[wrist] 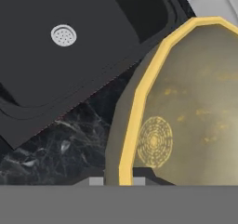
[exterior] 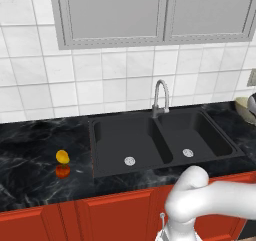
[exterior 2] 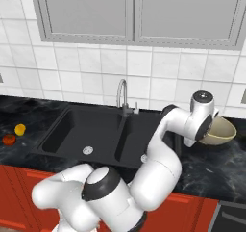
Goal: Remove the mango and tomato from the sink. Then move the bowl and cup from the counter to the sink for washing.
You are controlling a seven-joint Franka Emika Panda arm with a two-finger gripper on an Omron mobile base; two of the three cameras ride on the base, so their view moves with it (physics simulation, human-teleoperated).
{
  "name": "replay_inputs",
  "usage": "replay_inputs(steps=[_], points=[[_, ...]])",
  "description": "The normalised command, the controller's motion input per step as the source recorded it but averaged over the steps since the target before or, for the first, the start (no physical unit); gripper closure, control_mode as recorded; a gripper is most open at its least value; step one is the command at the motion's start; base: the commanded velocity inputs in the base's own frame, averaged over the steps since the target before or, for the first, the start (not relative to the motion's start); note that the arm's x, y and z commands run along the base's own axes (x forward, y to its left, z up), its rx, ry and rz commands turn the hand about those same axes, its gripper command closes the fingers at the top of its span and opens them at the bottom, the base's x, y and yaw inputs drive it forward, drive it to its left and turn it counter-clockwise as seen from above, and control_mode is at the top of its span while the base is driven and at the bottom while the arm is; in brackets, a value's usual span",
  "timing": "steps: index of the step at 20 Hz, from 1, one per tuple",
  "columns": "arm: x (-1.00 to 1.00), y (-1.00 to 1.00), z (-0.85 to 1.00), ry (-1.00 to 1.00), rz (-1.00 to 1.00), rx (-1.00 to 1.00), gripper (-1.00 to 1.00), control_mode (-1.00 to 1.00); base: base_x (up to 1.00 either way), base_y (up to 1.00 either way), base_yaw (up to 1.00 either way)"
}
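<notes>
The tan-yellow bowl (wrist: 186,102) is on the right of the black sink (wrist: 79,74), above the dark marble counter. My gripper (wrist: 119,181) is shut on the bowl's near yellow rim, one finger inside and one outside. From the right base view the bowl (exterior 2: 220,132) looks tilted in the gripper (exterior 2: 204,138); I cannot tell whether it touches the counter. The bowl (exterior: 243,108) peeks in at the right edge of the left base view. The mango (exterior: 62,156) and the tomato (exterior: 62,171) lie side by side on the counter left of the sink (exterior: 150,135). The cup is out of view.
Both sink basins (exterior 2: 96,130) hold nothing but their silver drains (exterior: 129,160). The curved faucet (exterior: 160,97) rises behind the divider. My arm's forearm reaches over the right basin. A tiled wall and grey cabinets (exterior: 150,10) stand behind the counter.
</notes>
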Motion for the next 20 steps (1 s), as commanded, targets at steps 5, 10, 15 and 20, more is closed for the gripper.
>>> replay_inputs(steps=[5,10,15,20], points=[[-0.20,0.25,0.20,0.00,0.18,-0.02,1.00,-1.00,0.00,0.00,0.00],[-0.19,0.23,0.09,0.00,0.17,0.00,1.00,-1.00,0.00,0.00,0.00],[-0.14,0.27,0.11,0.00,0.17,0.00,1.00,-1.00,0.00,0.00,0.00],[-0.10,0.25,0.11,0.00,0.14,-0.02,1.00,-1.00,0.00,0.00,0.00]])
